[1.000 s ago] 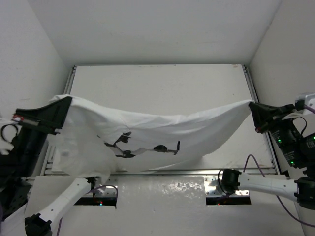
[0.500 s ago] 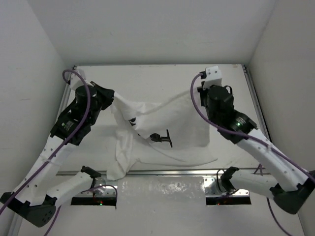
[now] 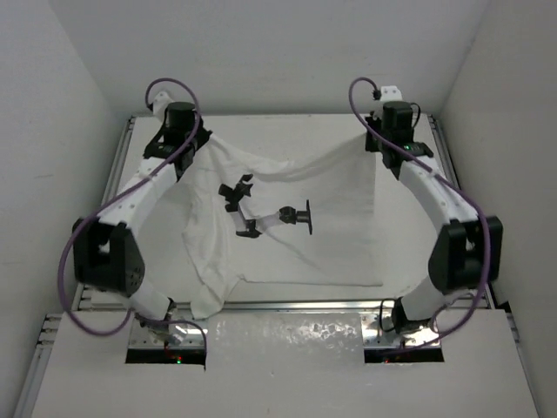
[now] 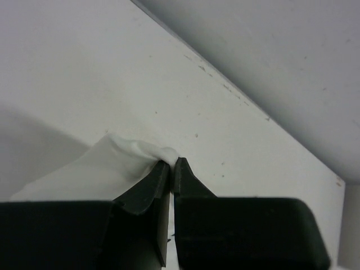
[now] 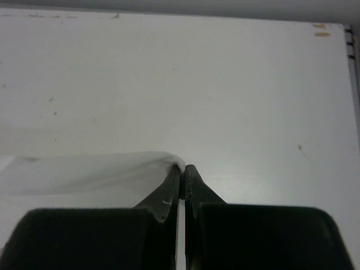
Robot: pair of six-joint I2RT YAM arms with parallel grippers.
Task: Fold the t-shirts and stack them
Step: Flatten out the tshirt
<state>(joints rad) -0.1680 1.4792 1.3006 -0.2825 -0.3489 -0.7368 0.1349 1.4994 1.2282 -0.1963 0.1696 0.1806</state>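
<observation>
The t-shirt (image 3: 335, 239) lay spread over the middle of the table (image 3: 287, 126), black mark (image 3: 261, 213) facing up. Its far edge was lifted at 2 corners and sagged between them. Its near-left part was bunched by the table's near edge.

1 second earlier the shirt had hung in the air, stretched between the 2 arms held wide near the front. Since then both arms had swung to the far side, and most of the cloth had come down onto the table.

The left claw (image 3: 197, 144) was clamped on the far-left corner, with a small fold of white cloth showing at its tips in the wrist view. The right claw (image 3: 376, 141) was likewise closed on the far-right corner.

The laying-out looked nearly done. The left side seemed to need smoothing before any fold, and letting go of the corners appeared to be the next step.
</observation>
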